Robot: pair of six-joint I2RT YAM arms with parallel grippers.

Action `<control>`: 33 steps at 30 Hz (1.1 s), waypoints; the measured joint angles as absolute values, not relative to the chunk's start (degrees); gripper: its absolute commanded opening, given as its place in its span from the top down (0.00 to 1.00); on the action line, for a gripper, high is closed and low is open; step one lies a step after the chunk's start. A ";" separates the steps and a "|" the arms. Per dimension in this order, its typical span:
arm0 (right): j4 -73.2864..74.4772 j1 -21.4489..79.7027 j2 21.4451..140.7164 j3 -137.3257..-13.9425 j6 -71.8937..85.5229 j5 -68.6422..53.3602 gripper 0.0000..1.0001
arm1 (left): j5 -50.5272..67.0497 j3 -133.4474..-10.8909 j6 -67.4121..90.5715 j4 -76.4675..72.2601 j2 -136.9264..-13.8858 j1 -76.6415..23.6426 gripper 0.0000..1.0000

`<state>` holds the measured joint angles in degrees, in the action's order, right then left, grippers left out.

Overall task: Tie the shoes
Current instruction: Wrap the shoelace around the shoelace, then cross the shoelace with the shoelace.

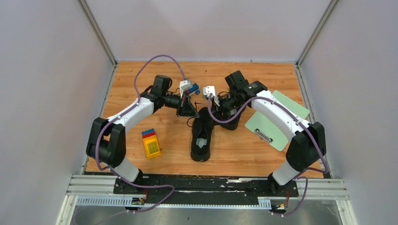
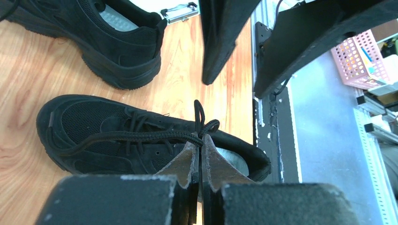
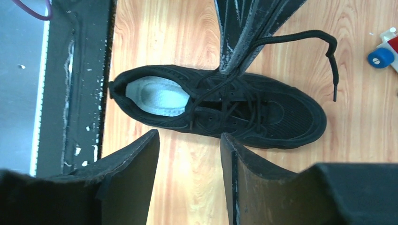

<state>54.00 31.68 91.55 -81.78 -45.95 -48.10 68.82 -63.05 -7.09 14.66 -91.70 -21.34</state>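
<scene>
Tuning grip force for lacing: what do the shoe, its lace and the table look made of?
The shoe looks like matte black fabric: mesh weave shows on the toe, and the side panels look suede-like. The lace is a thin black braided cord, probably textile: it has a twisted texture and hangs in a limp curve. The table is wood or wood-look laminate with a slight sheen: orange grain shows, but not which of the two.

Wooden table (image 1: 141,79) underneath it all. On the left lies a yellow toy brick (image 1: 151,144), red and blue at its far end. On the right sits a pale green clipboard (image 1: 259,124), metal clip nearest. Beyond the table edge, a pink perforated basket (image 2: 356,61).
</scene>
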 measured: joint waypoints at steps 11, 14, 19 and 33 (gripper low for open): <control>58.67 30.89 101.73 -85.34 -55.27 -50.06 0.52 | 67.09 -64.12 -16.71 21.45 -90.41 -21.37 1.00; 60.25 27.86 101.80 -88.31 -56.12 -52.56 0.54 | 65.95 -64.47 -20.62 24.25 -90.00 -21.50 1.00; 55.77 24.97 103.53 -89.19 -52.73 -53.54 0.58 | 64.62 -65.10 -23.27 25.76 -89.25 -22.72 1.00; 49.08 26.59 110.80 -88.68 -47.72 -60.86 0.42 | 59.57 -65.25 -26.26 25.04 -87.07 -24.40 1.00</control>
